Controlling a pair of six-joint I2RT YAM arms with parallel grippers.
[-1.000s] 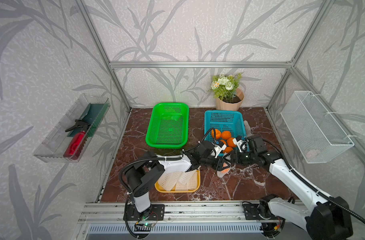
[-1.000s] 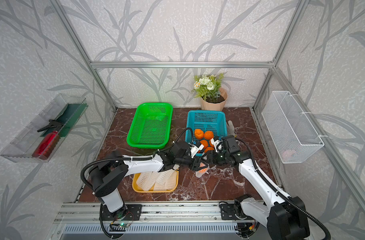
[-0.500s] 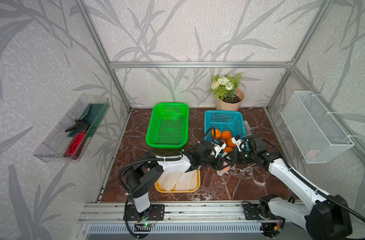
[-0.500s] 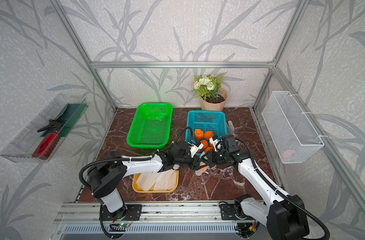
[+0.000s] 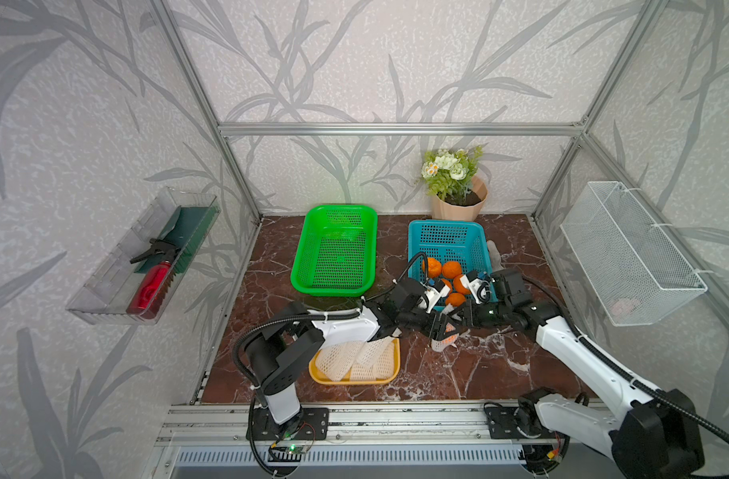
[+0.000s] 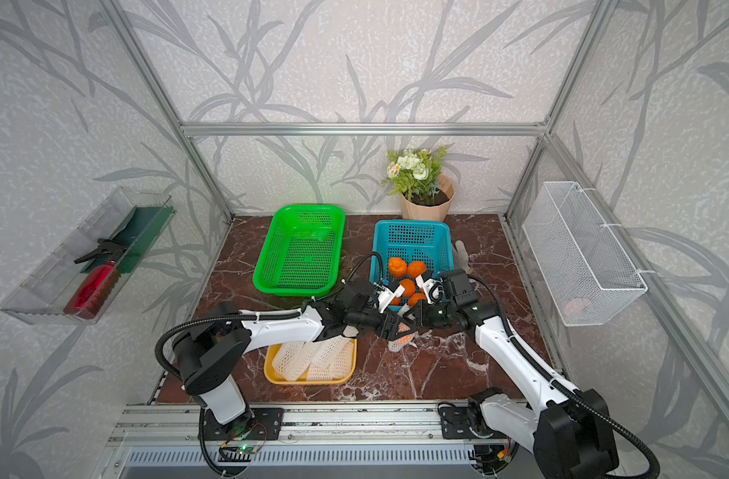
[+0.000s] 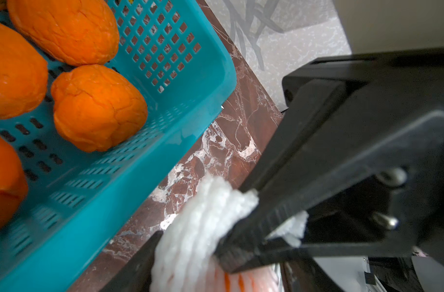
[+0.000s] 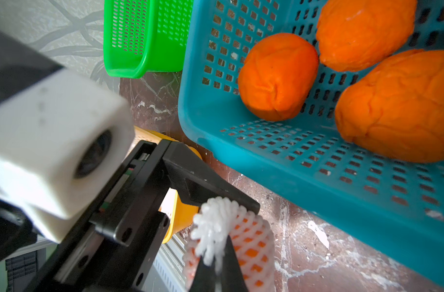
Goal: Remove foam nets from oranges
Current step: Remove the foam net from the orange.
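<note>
Since a second ago our right gripper (image 8: 217, 260) has clamped shut on the bunched end of the foam net (image 8: 251, 242), while our left gripper (image 5: 441, 328) has spread wide (apparently no longer squeezing). The netted orange (image 5: 446, 339) sits lower centre, below the blue basket (image 5: 421, 240), with the net's tuft pointing up-frame into the right jaws.

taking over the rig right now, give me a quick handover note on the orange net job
Left tool: open, jaws either side of the one netted orange.
Right tool: shut on the bunched end of its foam net.
Where: over the table, just in front of the blue basket. Five bare oranges lie in that basket; stripped nets lie in the yellow tray.
Done: five oranges stripped.
Left: pull this net off, probably net to tray, orange to basket.
</note>
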